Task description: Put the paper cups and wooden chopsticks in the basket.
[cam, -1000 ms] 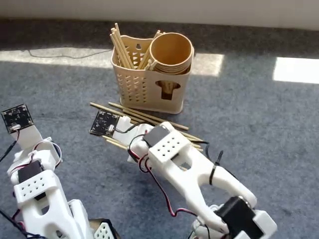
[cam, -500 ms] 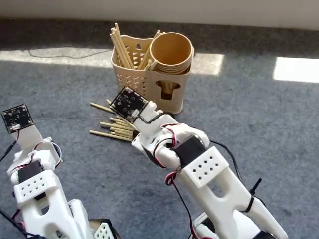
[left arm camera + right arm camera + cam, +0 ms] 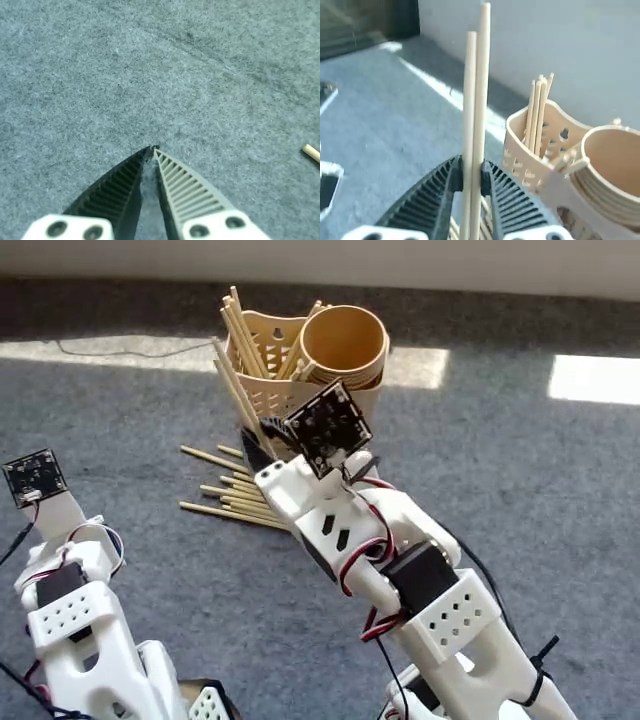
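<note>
Clearly the job is getting well on. In the high view, the cups (image 3: 343, 340) are sitting nested in the basket (image 3: 268, 405) at 12 o'clock on the worktop (image 3: 520, 500). A bundle of chopsticks (image 3: 243, 330) is standing in the basket at the cups' 9 o'clock. The right hand (image 3: 258, 440) is gripping a held pair (image 3: 230, 380), which is leaning toward 11 o'clock close against the basket's near wall. A loose pile (image 3: 225, 502) is lying on the worktop at the basket's 7 o'clock. I am judging the cups done and the chopsticks partly done: the held pair is waiting to go in, then the pile needs clearing. The left arm (image 3: 70, 610) is sitting at 8 o'clock, apart from the pile.

In the left wrist view, the left hand (image 3: 154, 149) is closing tip to tip on nothing, over bare grey surface. One chopstick end (image 3: 311, 152) is poking in at the frame's edge.

In the right wrist view, the right hand (image 3: 471, 164) is clamping the held pair (image 3: 476, 100), which is rising straight out between the jaws. The basket (image 3: 530, 150) is standing near beyond it, holding chopsticks (image 3: 537, 110) and cups (image 3: 610, 160).

The worktop is wearing a grey short-pile carpet. In the high view, sun patches (image 3: 592, 380) are falling across it at 2 o'clock, a thin cable (image 3: 110, 343) is trailing at 10 o'clock, and a pale wall (image 3: 450, 260) is running along the far edge.
</note>
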Controlling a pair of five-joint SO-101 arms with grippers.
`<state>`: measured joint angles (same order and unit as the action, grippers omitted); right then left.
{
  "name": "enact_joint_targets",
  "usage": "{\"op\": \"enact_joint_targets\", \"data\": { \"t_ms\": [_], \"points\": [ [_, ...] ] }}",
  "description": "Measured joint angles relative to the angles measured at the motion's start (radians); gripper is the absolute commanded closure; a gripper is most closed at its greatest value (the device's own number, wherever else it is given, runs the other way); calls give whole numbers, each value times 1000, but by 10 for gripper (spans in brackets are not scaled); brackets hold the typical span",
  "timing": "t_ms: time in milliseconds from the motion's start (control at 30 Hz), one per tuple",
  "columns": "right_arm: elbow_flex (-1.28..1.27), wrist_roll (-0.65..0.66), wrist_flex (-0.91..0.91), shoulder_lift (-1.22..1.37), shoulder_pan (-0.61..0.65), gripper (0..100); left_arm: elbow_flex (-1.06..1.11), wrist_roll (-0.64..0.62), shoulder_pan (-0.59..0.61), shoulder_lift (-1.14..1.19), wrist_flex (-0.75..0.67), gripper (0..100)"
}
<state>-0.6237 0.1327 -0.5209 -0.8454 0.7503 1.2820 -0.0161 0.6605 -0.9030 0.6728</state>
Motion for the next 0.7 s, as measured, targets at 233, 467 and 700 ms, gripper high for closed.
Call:
{"op": "enact_joint_targets", "data": {
  "t_ms": [233, 467, 700],
  "points": [
    [-29, -3, 468, 9, 0, 995, 0, 0, 0, 0, 0, 995],
    [-25, -3, 723, 187, -61, 995, 0, 0, 0, 0, 0, 995],
    [104, -5, 786, 397, -164, 995, 0, 0, 0, 0, 0, 995]
  ]
}}
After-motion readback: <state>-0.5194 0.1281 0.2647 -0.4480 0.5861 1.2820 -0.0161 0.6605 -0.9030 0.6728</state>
